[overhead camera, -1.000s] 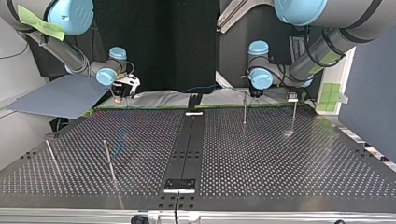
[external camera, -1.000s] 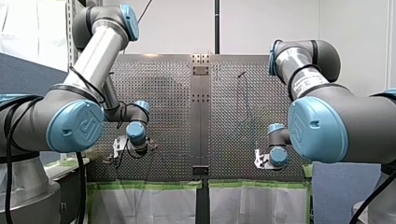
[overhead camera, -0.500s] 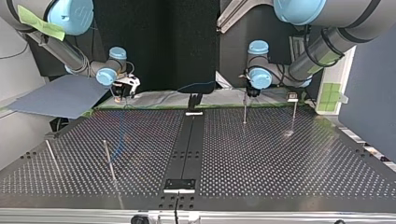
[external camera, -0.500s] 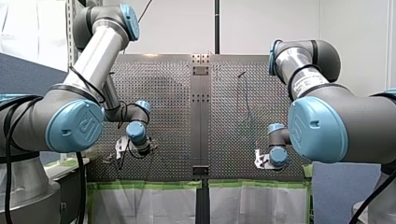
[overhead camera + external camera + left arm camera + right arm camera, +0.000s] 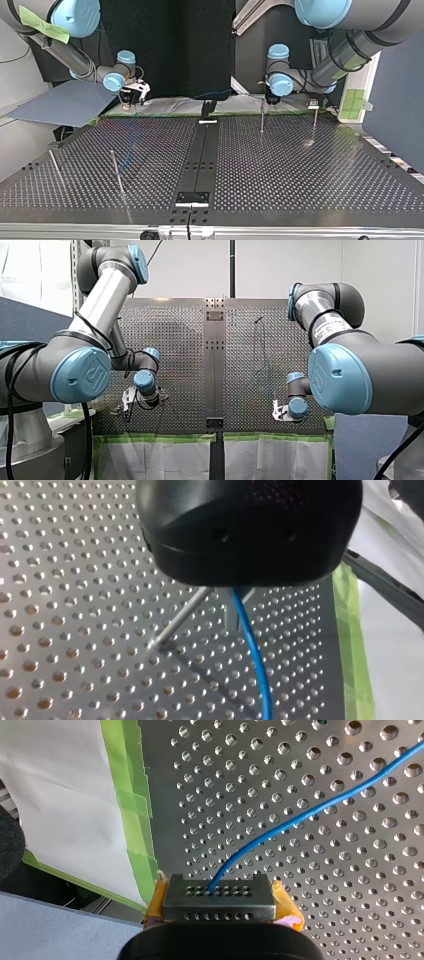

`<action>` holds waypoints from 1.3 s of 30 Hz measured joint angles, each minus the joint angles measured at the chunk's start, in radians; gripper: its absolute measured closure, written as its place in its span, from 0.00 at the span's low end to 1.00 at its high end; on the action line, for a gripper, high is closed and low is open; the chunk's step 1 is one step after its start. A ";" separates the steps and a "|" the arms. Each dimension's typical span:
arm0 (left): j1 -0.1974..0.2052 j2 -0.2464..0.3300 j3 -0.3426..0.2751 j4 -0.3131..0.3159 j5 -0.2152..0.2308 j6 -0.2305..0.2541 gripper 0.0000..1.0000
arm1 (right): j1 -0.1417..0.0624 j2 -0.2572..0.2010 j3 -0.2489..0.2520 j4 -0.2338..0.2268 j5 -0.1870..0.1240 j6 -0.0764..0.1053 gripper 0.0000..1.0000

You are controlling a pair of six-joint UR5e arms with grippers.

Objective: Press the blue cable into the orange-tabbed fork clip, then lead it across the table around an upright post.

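Because my left gripper fills the upper middle of its own wrist view with its black housing, only the tips of its fingers show. The blue cable comes out from between them and runs away over the perforated bench, so I judge the gripper pinched narrow on the cable. Just beside it stands an upright post, which the cable does not touch. Holding the cable this close to the post looks meant to let the arm carry it around.

My right gripper is closed on the same cable, with yellow pads showing at either side of the grey finger block. From there the cable leaves in a shallow curve over the bench, near the green-taped edge.

In the top view the two grippers sit well apart along the far edge of the bench. A short blue stretch of cable shows between them above the surface. I take it that one arm anchors the cable while the other leads it.

The orange-tabbed fork clip I cannot pick out. A faint blue line runs from my right gripper towards a second post at that view's left, so the clip may lie at that end. The work looks to be at the routing step, with the turn around the post not yet made.
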 joint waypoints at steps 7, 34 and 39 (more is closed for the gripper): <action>0.023 0.000 0.000 0.021 0.039 -0.024 0.99 | 0.001 0.000 0.000 0.000 0.001 0.000 1.00; 0.143 0.000 0.000 0.073 0.159 -0.058 0.99 | -0.002 0.000 0.000 -0.002 0.002 0.001 1.00; 0.144 0.000 0.000 0.092 0.197 -0.072 0.99 | -0.012 0.000 0.000 -0.003 0.003 0.005 1.00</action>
